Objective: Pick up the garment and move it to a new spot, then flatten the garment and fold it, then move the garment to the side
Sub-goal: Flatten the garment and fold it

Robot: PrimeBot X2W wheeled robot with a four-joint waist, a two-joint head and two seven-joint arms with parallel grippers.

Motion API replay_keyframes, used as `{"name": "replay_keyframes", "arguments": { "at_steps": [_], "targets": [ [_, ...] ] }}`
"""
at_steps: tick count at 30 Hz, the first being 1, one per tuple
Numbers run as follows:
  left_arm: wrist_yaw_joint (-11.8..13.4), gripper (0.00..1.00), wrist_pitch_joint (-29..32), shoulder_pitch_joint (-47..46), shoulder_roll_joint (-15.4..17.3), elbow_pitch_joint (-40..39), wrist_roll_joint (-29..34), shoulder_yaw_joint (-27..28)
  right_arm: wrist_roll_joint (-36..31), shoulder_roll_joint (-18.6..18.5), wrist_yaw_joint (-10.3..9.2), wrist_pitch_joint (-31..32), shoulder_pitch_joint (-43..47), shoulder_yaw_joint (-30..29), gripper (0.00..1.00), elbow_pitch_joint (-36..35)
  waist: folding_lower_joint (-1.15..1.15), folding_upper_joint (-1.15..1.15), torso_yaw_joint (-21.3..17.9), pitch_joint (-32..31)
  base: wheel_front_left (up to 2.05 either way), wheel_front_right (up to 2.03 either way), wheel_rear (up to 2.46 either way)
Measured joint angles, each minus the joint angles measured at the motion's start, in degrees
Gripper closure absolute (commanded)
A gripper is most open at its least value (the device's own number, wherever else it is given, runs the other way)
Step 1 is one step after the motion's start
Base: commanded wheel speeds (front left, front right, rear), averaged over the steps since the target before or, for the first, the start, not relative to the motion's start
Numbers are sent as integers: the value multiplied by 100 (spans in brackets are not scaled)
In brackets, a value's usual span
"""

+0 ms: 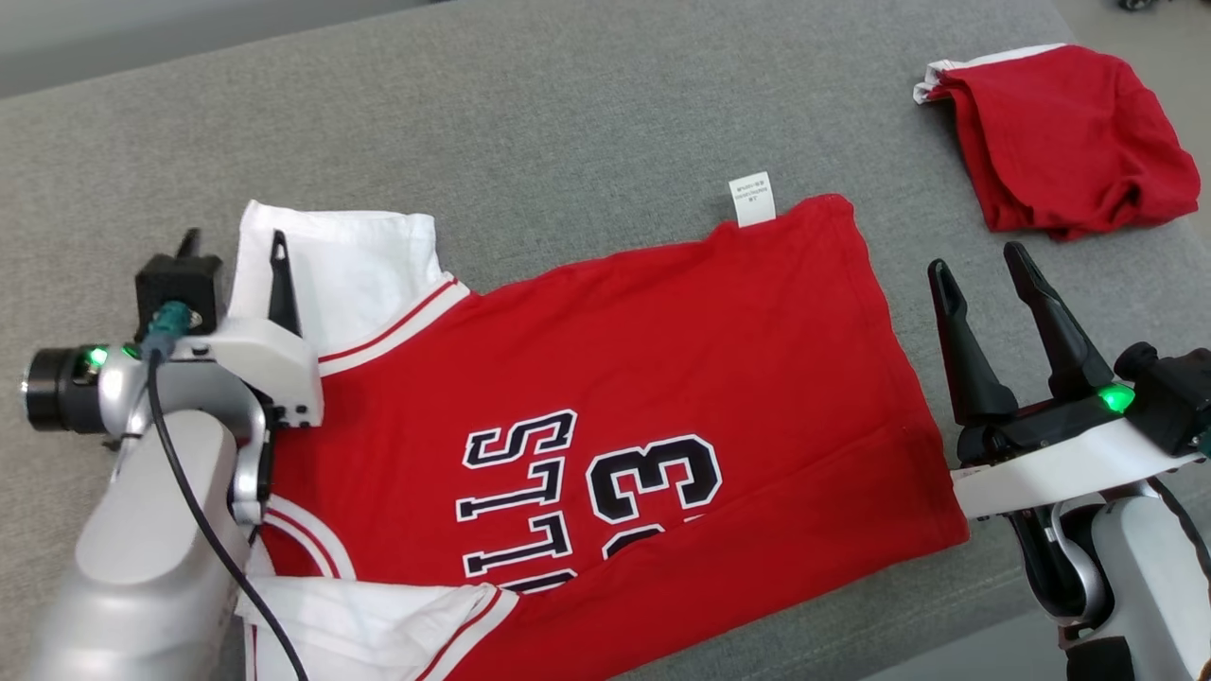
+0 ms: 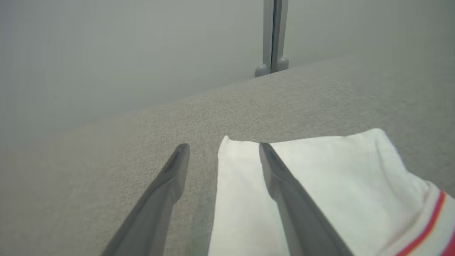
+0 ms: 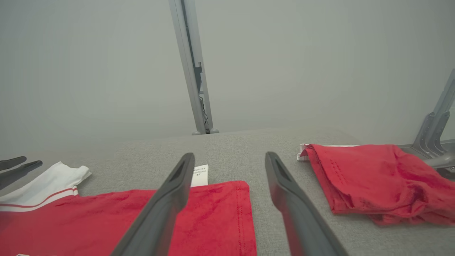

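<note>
Garment (image 1: 662,378) lies partly folded on the grey bench (image 1: 568,113). Left tool (image 1: 235,236) straddles its white sleeve (image 1: 350,265) edge; right tool (image 1: 976,257) hovers just beside its hem (image 1: 894,331), both released. Pinching low and evenly should keep the fold straight.

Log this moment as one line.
jersey: one side folded over the front | left gripper: open, over sleeve | right gripper: open, beside hem | second red garment: bunched, at right
</note>
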Motion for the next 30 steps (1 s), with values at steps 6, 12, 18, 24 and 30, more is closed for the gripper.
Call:
{"name": "replay_keyframes", "arguments": {
  "at_steps": [6, 12, 18, 24, 30],
  "targets": [
    [98, 0, 179, -592, 97, 666, 138, -37, 2, 59, 0, -2, -65, 5, 0, -2, 0, 0, -217, 245, 0, 0, 0],
    [-2, 0, 414, -980, 202, 1200, 182, -119, 3, 146, 0, -13, -65, 83, 0, 12, 0, 0, -308, 336, 0, 0, 0],
    [-241, 89, 414, -1176, 160, 1545, 105, -165, 2, 174, 0, -19, -63, 48, 0, 20, 0, 0, -285, 350, 0, 0, 0],
    [-415, 100, 141, -1264, 31, 1662, -23, -172, -10, 162, 0, -20, -62, -58, 0, 62, 0, 0, -171, 341, 0, 0, 0],
    [-534, 100, -275, -1291, -148, 1505, -27, -272, 87, 43, 0, -26, -94, -140, 0, 363, 0, 0, 54, 299, 0, 0, 0]
  ]
}}
